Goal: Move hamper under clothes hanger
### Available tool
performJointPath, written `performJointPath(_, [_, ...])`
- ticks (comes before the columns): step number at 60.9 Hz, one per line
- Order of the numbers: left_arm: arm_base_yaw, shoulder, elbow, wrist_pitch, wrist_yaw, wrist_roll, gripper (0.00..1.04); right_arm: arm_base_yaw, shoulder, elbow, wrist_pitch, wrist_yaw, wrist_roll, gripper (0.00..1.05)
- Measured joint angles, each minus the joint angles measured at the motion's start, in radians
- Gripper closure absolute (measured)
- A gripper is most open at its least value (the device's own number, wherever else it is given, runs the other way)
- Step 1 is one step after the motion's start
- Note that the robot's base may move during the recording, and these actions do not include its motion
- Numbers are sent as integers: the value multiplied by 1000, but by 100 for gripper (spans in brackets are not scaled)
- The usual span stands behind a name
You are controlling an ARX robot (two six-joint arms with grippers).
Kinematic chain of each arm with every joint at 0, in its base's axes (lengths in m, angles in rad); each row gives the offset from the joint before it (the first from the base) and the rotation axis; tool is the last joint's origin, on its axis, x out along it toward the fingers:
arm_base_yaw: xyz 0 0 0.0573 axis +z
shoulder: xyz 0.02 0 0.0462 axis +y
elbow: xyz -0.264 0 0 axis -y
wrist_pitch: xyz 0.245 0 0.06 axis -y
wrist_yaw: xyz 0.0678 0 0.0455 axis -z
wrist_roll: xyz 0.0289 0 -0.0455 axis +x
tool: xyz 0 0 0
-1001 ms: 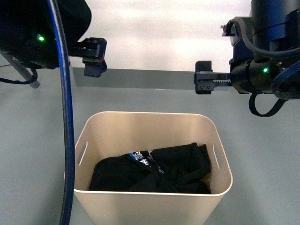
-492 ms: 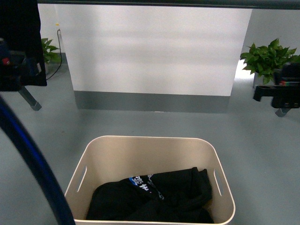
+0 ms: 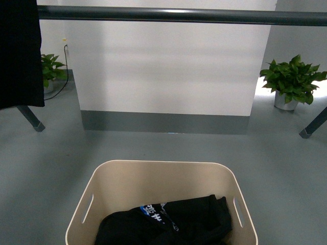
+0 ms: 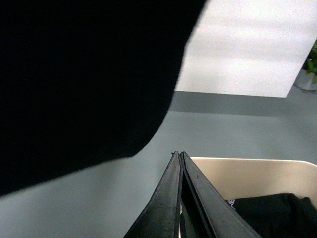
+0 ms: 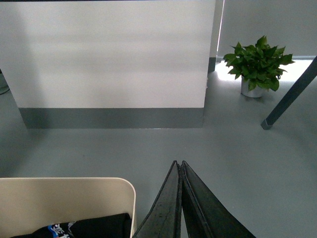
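Observation:
The beige hamper (image 3: 153,176) stands on the grey floor at the bottom centre of the front view, with a black garment (image 3: 179,222) inside. The clothes hanger's dark grey bar (image 3: 179,15) runs across the top, black cloth (image 3: 19,51) hanging at its left end, grey legs at both sides. No gripper shows in the front view. My left gripper (image 4: 178,154) is shut and empty, over the hamper's rim (image 4: 247,171) beside the black cloth (image 4: 84,74). My right gripper (image 5: 178,163) is shut and empty, just beyond the hamper's corner (image 5: 114,191).
A white wall panel with a grey base (image 3: 163,122) stands behind the bar. Potted plants sit at the far right (image 3: 291,81) and far left (image 3: 51,69). A rack leg (image 5: 290,94) slants down to the floor at the right.
Both arms have left the front view, spreading outward and out of frame. The view has tilted up, so the bar and cloth now show at the top and the hamper sits lower.

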Motion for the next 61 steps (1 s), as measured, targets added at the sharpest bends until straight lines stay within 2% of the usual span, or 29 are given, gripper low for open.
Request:
performJointPath(13, [8,-138,-69,-61,0,0,101,-21,-134,-78,-60,-24,0,102])
performJointPath(18, [8,-182,-88,-88,1,0,101,-58,-183,-100,-87,-79,0,102])
performJointPath(25, [8,-258,-117,-138,1,0,101,-86,-257,-129,-132,-85,0,102])
performJointPath(61, [8,-673,-185,-470,1,0,101,-90,-668,-213,-454,-89,0,102])
